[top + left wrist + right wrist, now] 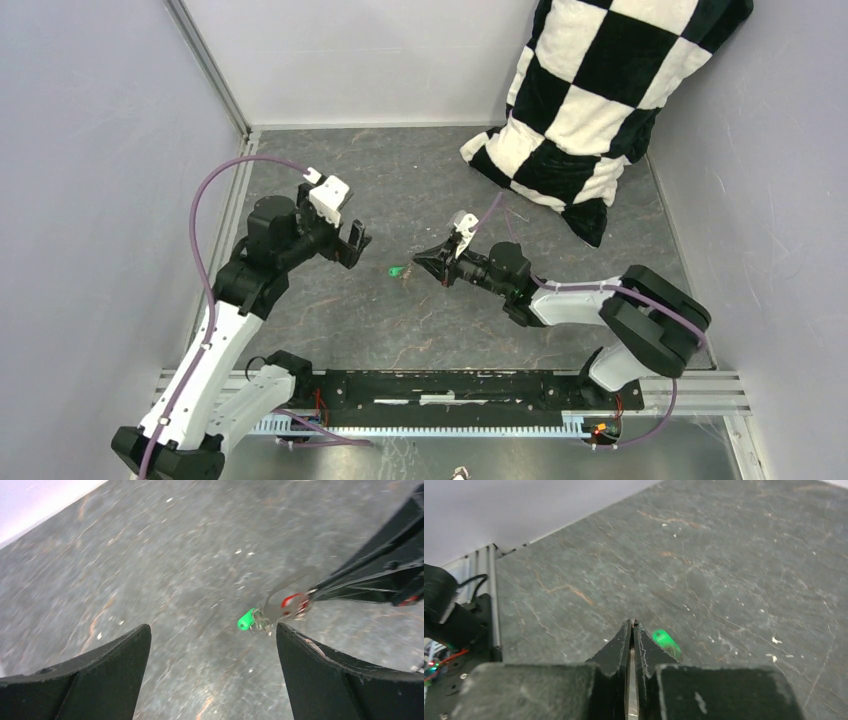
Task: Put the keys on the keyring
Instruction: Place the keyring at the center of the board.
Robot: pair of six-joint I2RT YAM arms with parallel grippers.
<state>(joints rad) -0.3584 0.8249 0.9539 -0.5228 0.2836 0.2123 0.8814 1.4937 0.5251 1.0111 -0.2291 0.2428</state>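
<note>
Two grippers and one key cluster above a dark grey, stone-veined tabletop [400, 330]. At left, the left gripper [355, 245]: black fingers [110, 675] spread wide, holding nothing, raised just left of the cluster. Next, the green-headed small metal key [399, 270]: between the two grippers, its blade end meeting the grey metal keyring loop [280, 592]; whether it rests on the surface cannot be told. Red-headed small metal key [290, 601]: on the keyring, right against the right gripper's tip. Then the right gripper [422, 262]: black fingers [614, 655] pressed together, pinching a thin grey metal edge of the keyring. Black-and-white checkered plush pillow [590, 90]: far right corner, well apart from the keys.
</note>
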